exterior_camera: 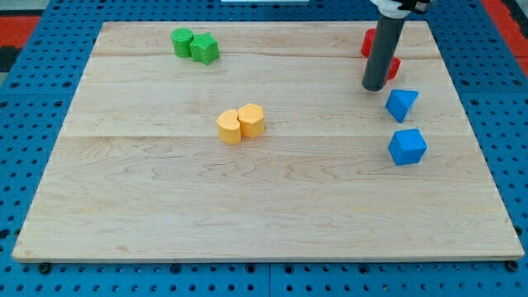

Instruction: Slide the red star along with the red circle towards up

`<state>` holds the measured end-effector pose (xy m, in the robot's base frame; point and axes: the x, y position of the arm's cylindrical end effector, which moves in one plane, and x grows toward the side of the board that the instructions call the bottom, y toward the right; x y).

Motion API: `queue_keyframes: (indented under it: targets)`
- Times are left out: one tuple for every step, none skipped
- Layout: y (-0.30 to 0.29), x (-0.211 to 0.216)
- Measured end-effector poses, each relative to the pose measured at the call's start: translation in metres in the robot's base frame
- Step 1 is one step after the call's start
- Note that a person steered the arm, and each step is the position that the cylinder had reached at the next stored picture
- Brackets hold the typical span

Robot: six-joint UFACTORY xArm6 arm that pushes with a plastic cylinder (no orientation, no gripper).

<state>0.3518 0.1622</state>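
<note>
My tip stands at the view's upper right, at the end of the dark rod. Two red blocks lie partly hidden behind the rod. One red block shows at the rod's left near the board's top edge. The other red block shows at the rod's right, just above my tip. I cannot tell which is the star and which the circle. My tip is right beside the lower red block.
Two blue blocks lie below my tip: one close by, a blue cube lower. Two yellow blocks touch near the middle. Two green blocks touch at the upper left. The wooden board lies on a blue pegboard.
</note>
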Motion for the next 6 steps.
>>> queue_keyframes:
  targets:
    - [0.008,0.0]
    - [0.027,-0.005]
    - [0.029,-0.023]
    - [0.026,-0.046]
    - [0.022,-0.061]
    - [0.022,-0.021]
